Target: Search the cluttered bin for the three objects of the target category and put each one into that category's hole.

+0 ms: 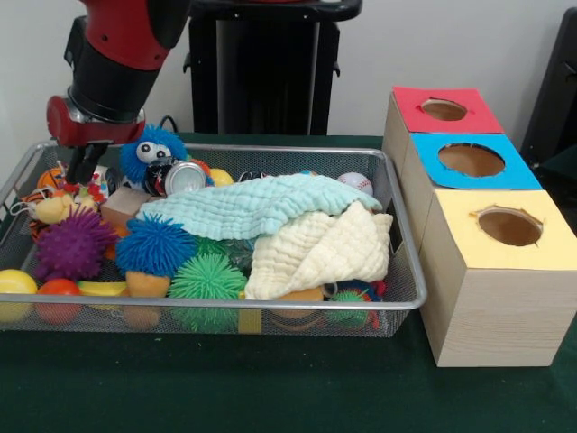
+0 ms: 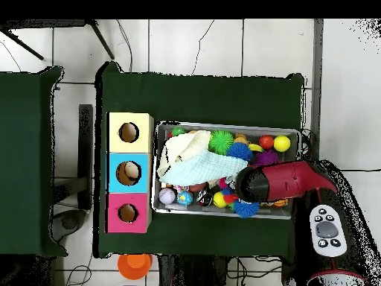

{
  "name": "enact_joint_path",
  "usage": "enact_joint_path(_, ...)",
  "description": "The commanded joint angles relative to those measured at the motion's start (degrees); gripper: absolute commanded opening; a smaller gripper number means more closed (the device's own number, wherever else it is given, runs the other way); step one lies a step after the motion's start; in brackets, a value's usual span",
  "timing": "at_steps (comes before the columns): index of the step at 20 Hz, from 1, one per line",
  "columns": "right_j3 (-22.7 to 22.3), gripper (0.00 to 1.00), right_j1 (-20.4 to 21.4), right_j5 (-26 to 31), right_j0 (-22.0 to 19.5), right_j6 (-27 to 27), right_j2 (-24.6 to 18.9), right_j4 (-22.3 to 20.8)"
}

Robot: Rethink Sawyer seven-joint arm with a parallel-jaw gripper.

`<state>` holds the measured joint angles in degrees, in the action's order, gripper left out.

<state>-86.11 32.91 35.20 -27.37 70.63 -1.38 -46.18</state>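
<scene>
Front view: gripper state cannot be told; the soft, dark purple spiky ball should be pinched centrally.

Glossy red arm with rounded black joint bands, ending in a dark end effector

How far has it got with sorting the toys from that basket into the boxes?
Nothing looks done yet: no toy shows in the holes of the red box, blue box or yellow box, though their insides are mostly hidden. In hand: the gripper is down in the wire bin, at its far corner beside the blue googly-eyed toy; whether it holds anything is unclear. All three items seem left.
</scene>
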Motion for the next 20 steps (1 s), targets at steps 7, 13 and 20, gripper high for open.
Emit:
enact_joint_path(7, 0.36, 1.0, -3.0, -2.06, -2.38, -1.93, -4.79, -1.15)
enact_joint_path(13, 1.3, 1.0, -3.27, -3.53, -2.28, -1.19, -4.97, -1.95)
enact_joint_path(20, 1.12, 1.0, -3.69, -9.03, -3.56, -0.36, -5.73, -3.04)
